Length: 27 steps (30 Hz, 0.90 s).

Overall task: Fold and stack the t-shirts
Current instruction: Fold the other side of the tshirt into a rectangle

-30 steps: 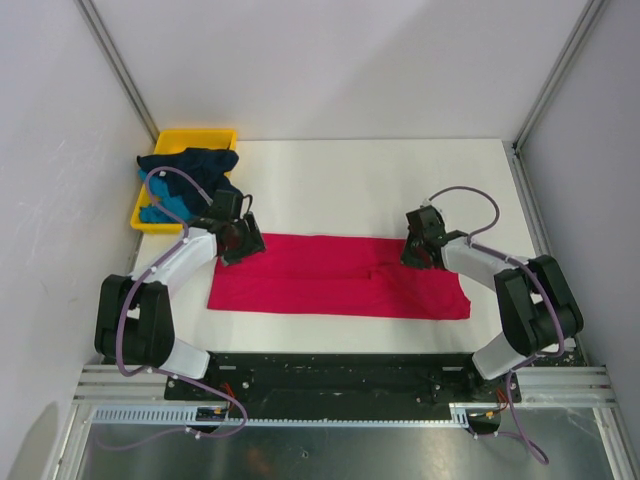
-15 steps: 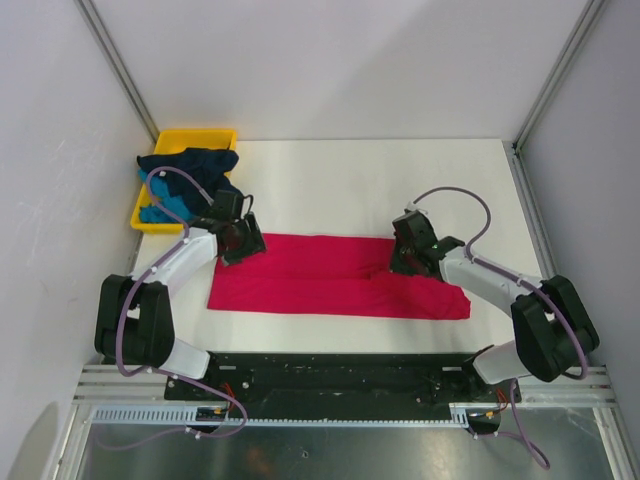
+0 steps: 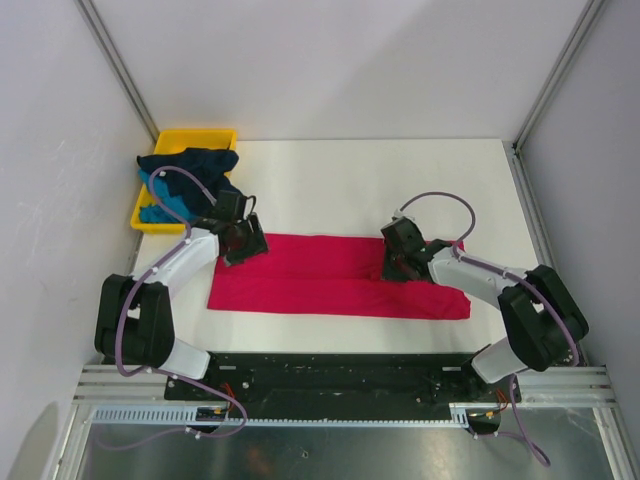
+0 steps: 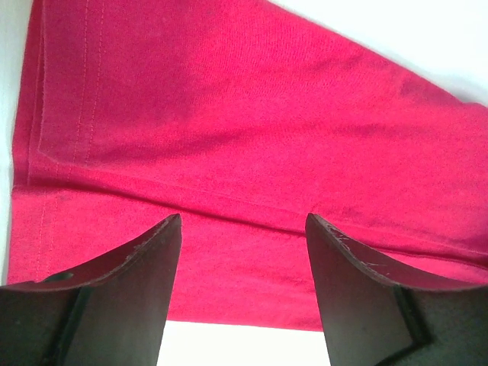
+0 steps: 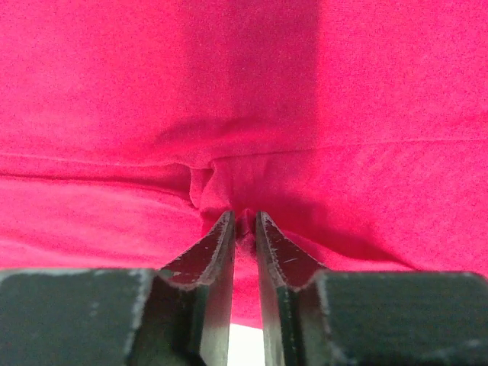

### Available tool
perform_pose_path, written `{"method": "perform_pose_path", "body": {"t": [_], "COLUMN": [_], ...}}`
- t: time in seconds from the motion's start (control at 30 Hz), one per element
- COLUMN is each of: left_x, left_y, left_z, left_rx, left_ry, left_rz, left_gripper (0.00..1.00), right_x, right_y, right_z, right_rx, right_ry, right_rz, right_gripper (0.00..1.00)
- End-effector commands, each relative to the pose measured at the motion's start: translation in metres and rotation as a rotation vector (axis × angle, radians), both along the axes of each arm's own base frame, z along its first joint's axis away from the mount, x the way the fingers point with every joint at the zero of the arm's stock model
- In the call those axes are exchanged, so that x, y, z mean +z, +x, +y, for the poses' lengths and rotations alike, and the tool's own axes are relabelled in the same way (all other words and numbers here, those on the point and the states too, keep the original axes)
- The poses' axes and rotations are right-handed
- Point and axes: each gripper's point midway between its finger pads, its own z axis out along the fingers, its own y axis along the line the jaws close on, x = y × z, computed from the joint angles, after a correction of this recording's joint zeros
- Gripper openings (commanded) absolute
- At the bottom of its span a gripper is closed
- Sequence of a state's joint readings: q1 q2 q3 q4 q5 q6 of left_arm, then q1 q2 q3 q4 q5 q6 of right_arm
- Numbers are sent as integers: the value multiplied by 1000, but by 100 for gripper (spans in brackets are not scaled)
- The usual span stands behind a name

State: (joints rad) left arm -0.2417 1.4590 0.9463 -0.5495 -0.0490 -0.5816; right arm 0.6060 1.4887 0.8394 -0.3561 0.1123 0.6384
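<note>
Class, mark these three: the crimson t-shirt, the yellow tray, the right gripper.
crimson t-shirt [image 3: 320, 282]: top view, middle of the cloth.
yellow tray [image 3: 200, 134]: top view, bare far rim.
right gripper [image 5: 244, 219]: right wrist view, between its fingertips.

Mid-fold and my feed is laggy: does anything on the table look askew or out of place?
The crimson shirt is bunched into a pucker where the right gripper pinches it; otherwise it lies flat. In the far-left corner, the navy shirt and teal shirt spill over the rim of the yellow tray.
</note>
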Motion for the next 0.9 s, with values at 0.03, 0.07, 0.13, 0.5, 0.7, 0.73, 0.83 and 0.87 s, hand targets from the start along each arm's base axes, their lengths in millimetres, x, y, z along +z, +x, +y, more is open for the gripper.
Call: {"method": "perform_pose_path", "body": {"t": [0.03, 0.07, 0.13, 0.5, 0.7, 0.73, 0.83, 0.87], "left_x": [6, 6, 7, 11, 12, 13, 14, 14], "left_y": [4, 4, 4, 5, 3, 3, 3, 3], "left_z": [-4, -4, -5, -9, -16, -17, -21, -22], "left_rx": [-34, -35, -38, -43, -53, -55, -62, -66], "left_ry": [8, 7, 4, -4, -22, -25, -31, -33], "left_rz": [-20, -22, -23, -33, -33, -34, -34, -34], "left_gripper": [72, 72, 72, 72, 72, 72, 72, 72], "right_x": [5, 9, 19, 62, 38, 32, 18, 14], "right_y": [11, 12, 14, -4, -49, -56, -72, -75], "right_z": [4, 3, 1, -54, -70, -73, -85, -89], "right_rx": [0, -1, -11, -299, -482, -512, -598, -625], "right_ry": [12, 12, 17, 11, 80, 94, 116, 121], "right_rz": [-38, -46, -61, -66, 28, 43, 71, 77], "right_gripper": [34, 39, 48, 46, 41, 41, 39, 38]}}
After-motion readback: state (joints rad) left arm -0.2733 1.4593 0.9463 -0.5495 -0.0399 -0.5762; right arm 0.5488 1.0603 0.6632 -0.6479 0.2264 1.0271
